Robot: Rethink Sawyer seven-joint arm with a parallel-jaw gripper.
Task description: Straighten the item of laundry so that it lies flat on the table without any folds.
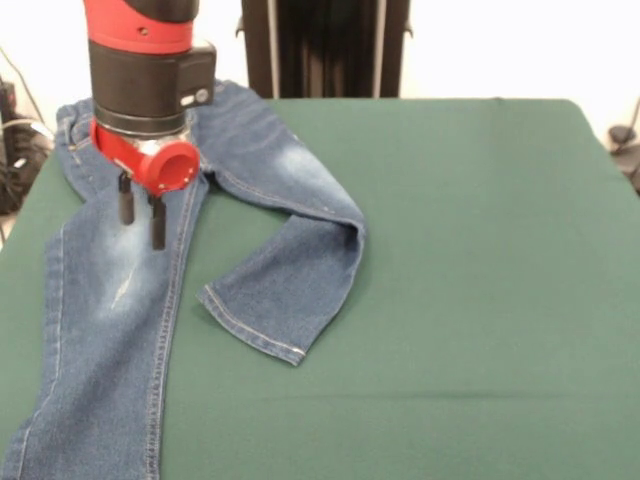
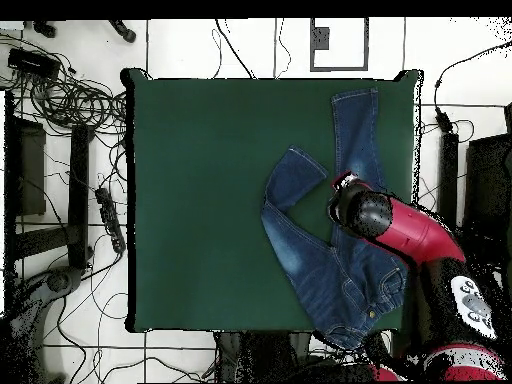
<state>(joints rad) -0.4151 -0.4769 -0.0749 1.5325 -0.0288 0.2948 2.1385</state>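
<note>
The item of laundry, a pair of blue jeans [image 1: 110,330], lies at the left side of the green table [image 1: 460,300] in the front view. One leg runs straight toward the near edge. The other leg [image 1: 290,280] is folded back on itself, its hem pointing to the table's middle. In the overhead view the jeans [image 2: 320,255] lie at the right side of the table [image 2: 200,200]. My gripper [image 1: 142,218] hangs just above the straight leg's thigh, with its two black fingers [image 1: 158,228] a small gap apart and nothing between them.
Black stands and tangled cables [image 2: 70,100] lie on the floor beside the table in the overhead view. A dark upright frame [image 1: 325,45] stands behind the table's far edge. Bare green cloth spreads right of the jeans in the front view.
</note>
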